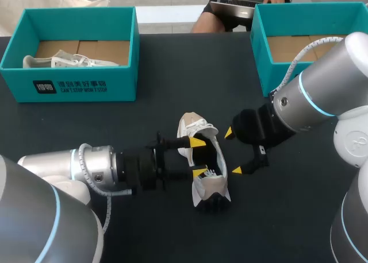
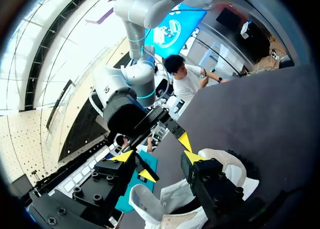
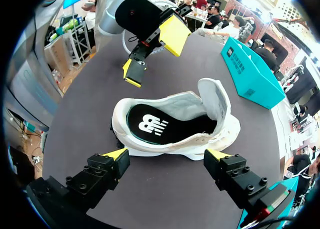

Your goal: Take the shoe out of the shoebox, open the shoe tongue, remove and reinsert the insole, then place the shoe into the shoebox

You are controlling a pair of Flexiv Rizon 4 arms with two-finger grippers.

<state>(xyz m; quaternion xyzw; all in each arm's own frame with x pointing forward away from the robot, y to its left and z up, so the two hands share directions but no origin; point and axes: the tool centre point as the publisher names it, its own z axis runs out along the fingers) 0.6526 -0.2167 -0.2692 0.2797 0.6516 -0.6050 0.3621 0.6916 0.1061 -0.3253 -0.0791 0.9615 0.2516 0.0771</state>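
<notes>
1. The bench (image 1: 172,73) carried 2 teal boxes along its far side. The left shoebox (image 1: 80,88) had a second shoe (image 1: 63,61) lying in it, and the right shoebox (image 1: 261,50) sat well apart from it.
2. The shoe (image 3: 165,145) stood on its sole at mid-bench, outside both boxes and between my 2 arms.
3. Its tongue (image 3: 216,96) was folded up and forward. I judged the opening done and pulling the insole to be the step in hand.
4. The dark insole (image 3: 150,123) lay flat inside, with its heel end exposed.
5. My left fingers (image 1: 198,142) were partly open over the shoe's opening, gripping nothing and seemingly clear of it. My right fingers (image 1: 237,170) were spread, low and just beside the near sole wall, empty.
6. To do it well, I reckoned 1 set of fingers should steady the shoe by its side walls. The other should pinch the insole's heel edge and draw it up and back, not straight up. That way the toe end would slide free without knocking the tongue shut.
</notes>
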